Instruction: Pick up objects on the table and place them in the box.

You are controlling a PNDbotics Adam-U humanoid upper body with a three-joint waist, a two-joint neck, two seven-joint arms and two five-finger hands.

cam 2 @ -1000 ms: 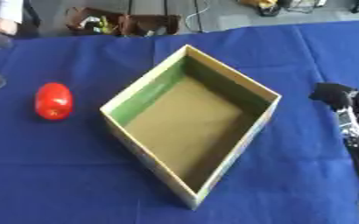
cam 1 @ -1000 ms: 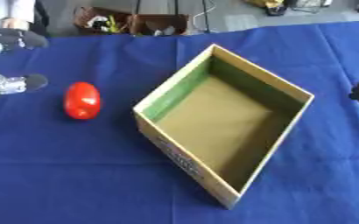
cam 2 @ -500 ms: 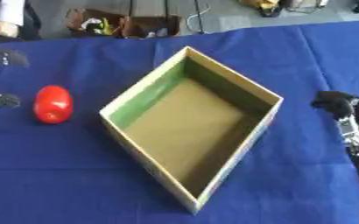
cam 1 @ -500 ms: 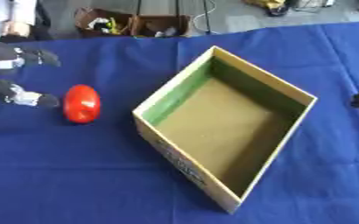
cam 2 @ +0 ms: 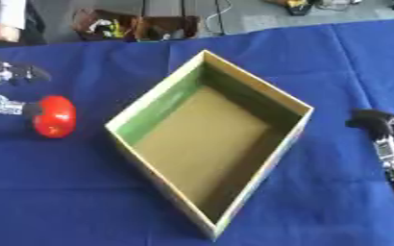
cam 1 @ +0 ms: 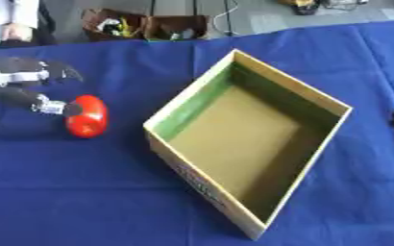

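Since the earlier frames the left hand (cam 1: 34,89) has closed in from the tabletop's left edge, and its spread fingers now reach the red object (cam 1: 87,116), one tip touching its left flank. That object lies just right of the hand, left of the empty box (cam 1: 249,139). The right hand (cam 2: 388,139) rests idle far right, state unclear, on the blue tabletop (cam 1: 74,192); clutter lies on the floor beyond.
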